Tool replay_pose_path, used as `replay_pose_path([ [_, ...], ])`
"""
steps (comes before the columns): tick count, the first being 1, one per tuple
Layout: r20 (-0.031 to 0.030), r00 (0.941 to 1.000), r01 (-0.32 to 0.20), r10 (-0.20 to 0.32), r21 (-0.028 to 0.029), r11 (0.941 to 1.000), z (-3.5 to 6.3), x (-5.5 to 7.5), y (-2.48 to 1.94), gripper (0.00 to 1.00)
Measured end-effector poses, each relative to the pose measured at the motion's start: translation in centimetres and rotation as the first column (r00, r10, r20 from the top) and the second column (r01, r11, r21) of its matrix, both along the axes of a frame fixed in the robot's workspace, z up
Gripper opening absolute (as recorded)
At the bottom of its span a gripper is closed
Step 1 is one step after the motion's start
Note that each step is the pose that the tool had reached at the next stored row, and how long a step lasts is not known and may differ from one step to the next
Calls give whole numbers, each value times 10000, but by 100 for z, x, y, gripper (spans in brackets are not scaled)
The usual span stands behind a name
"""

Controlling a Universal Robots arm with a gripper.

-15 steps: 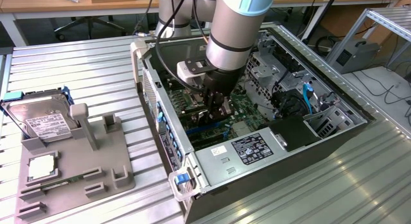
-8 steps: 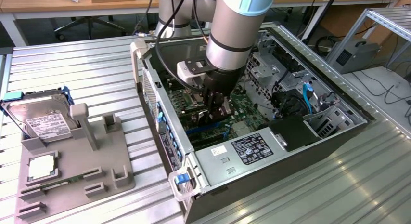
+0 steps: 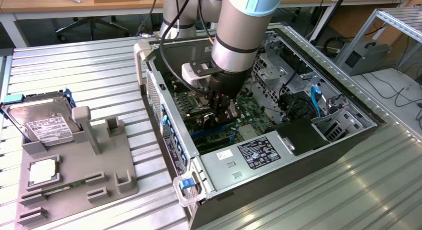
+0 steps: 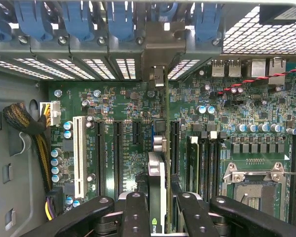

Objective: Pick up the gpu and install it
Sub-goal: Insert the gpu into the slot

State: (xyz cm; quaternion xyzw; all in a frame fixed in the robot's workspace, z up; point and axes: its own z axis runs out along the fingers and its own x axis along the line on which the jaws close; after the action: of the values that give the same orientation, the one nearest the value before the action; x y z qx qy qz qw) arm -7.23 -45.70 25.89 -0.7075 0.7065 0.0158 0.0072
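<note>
The black two-fingered claw [image 4: 157,200] is clenched on the gpu [image 4: 157,173], a thin dark expansion card with a pale metal bracket strip. The card is seen edge-on, with one black finger [image 4: 135,212] pressed against each flat side. It stands upright over the green motherboard [image 4: 113,103], in line with the long black expansion slots and between two of them. A white slot [image 4: 79,155] lies further off to one side. The card's metal end reaches toward the case's rear wall, below the row of blue plastic latches [image 4: 79,19]. Whether its edge is seated in a slot cannot be told.

In the exterior view the claw [image 3: 222,111] hangs from the grey and silver robot arm [image 3: 240,27], reaching down into the open dark-grey desktop computer case [image 3: 297,185]. The case lies on its side on the ribbed metal tabletop [image 3: 79,76].

Well apart, at the exterior view's left, a grey plastic holder tray [image 3: 99,165] sits on the tabletop. It carries a silver boxy hard drive with a white label [image 3: 39,121] and a slim green memory stick [image 3: 56,192].
</note>
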Motion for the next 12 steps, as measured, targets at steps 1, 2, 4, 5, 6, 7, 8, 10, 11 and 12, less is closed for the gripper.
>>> replay_pose_path([
  [1, 0, 10000, 12, -12, 1, 10000, 0, 0, -1, 27],
  [2, 0, 10000, 26, -26, 2, 10000, -1, -1, -3, 27],
  [4, 0, 10000, 85, -85, 0, 10000, 0, 0, -6, 27],
  [5, 0, 9999, 116, -116, 0, 9999, 0, 0, -7, 27],
  [6, 0, 9999, 139, -139, 1, 9999, 0, 1, -9, 27],
  [7, 1, 9999, 140, -140, 1, 9999, 0, 1, -10, 27],
  [8, 0, 9999, 139, -139, 0, 9999, 0, 3, -11, 27],
  [10, 1, 9999, 140, -140, -9, 9999, 0, 6, -14, 27],
  [11, 1, 9999, 140, -140, -32, 9999, 0, 7, -15, 27],
  [12, 2, 9999, 142, -142, -69, 9999, -1, 8, -15, 27],
])
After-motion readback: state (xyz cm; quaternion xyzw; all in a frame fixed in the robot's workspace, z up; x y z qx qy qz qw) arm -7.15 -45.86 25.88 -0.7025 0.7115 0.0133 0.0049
